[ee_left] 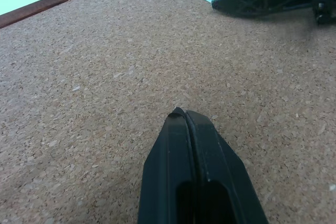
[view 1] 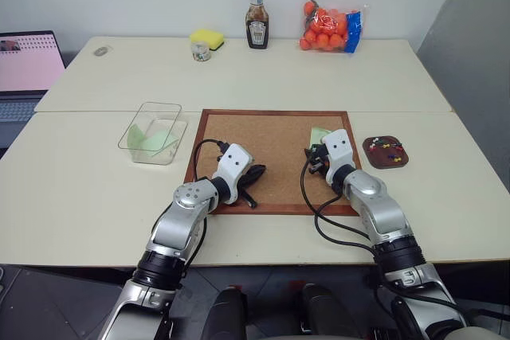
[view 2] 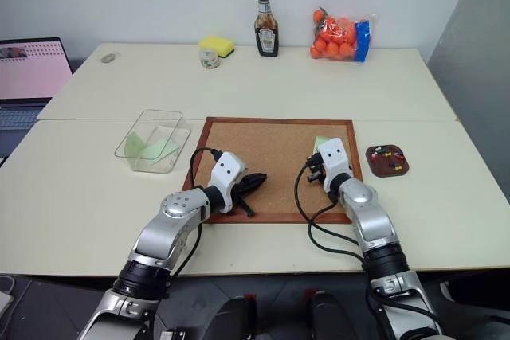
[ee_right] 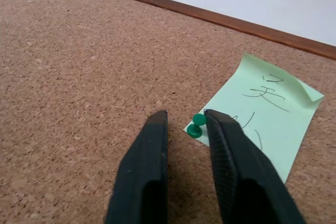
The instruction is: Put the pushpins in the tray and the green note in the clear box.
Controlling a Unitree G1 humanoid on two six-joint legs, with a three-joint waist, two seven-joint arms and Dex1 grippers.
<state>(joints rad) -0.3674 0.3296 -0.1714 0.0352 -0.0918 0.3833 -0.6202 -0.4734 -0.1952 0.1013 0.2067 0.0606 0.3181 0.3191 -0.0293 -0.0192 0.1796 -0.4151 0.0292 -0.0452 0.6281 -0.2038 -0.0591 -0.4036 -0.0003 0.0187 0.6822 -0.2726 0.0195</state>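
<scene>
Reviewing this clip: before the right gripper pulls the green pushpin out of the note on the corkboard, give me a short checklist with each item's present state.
1. Green pushpin lies between the right gripper fingers: ok.
2. Fingers closed on the pin: not ok, a gap shows on the left side of its head.
3. Green note lies on the corkboard, with the pin at its corner: ok.
4. Left gripper shut, empty, over bare cork, apart from the note: ok.
5. Tray sits just right of the board, already holding pins: ok.
6. Clear box stands left of the board with green notes inside and room for more: ok.
</scene>
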